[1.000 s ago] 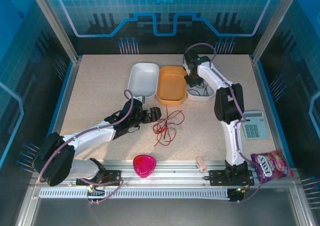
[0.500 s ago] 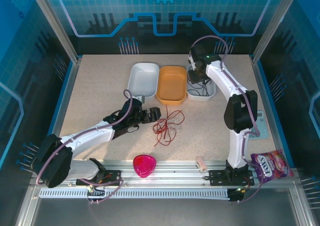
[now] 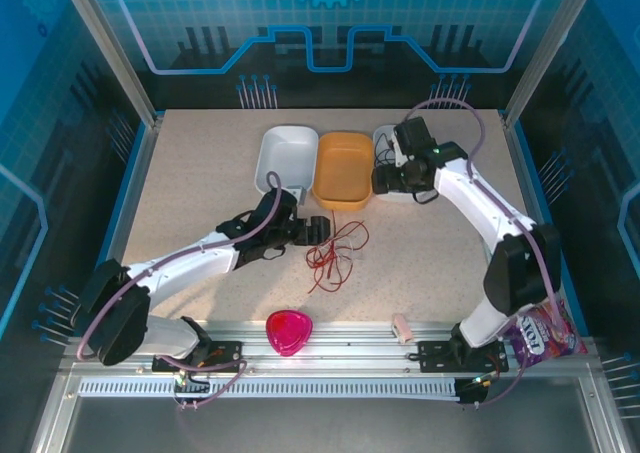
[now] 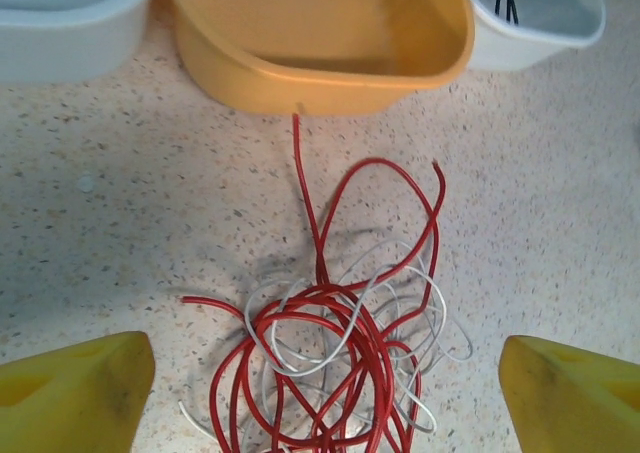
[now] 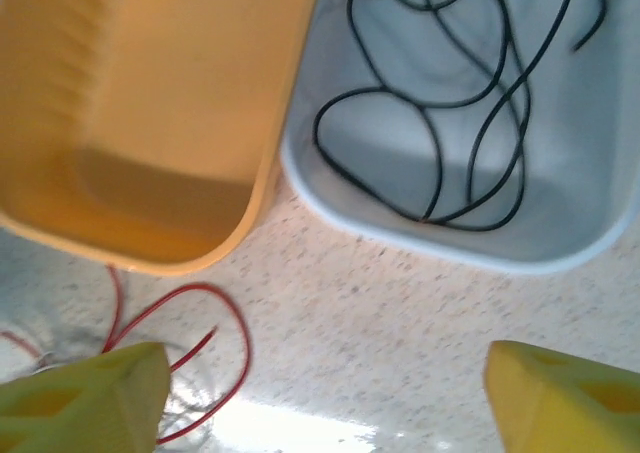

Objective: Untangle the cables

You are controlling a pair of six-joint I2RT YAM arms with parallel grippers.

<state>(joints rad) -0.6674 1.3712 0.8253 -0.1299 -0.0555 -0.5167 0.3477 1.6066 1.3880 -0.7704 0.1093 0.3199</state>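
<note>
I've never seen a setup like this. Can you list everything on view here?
red cable: at least one, red, tangled on the table in front of the orange tray
whitish cable: one, pale, woven through the red
black cable: one, black, in the right white tray
orange tray: one, orange, middle of the row
left white tray: one, white, beside the orange
right white tray: one, white, other side
heart-shaped thing: one, pink, near edge
snack packet: one, purple, near right corner
table: one, speckled beige
left arm: one, white, jaws open by the tangle
right arm: one, white, jaws open by the right white tray
</note>
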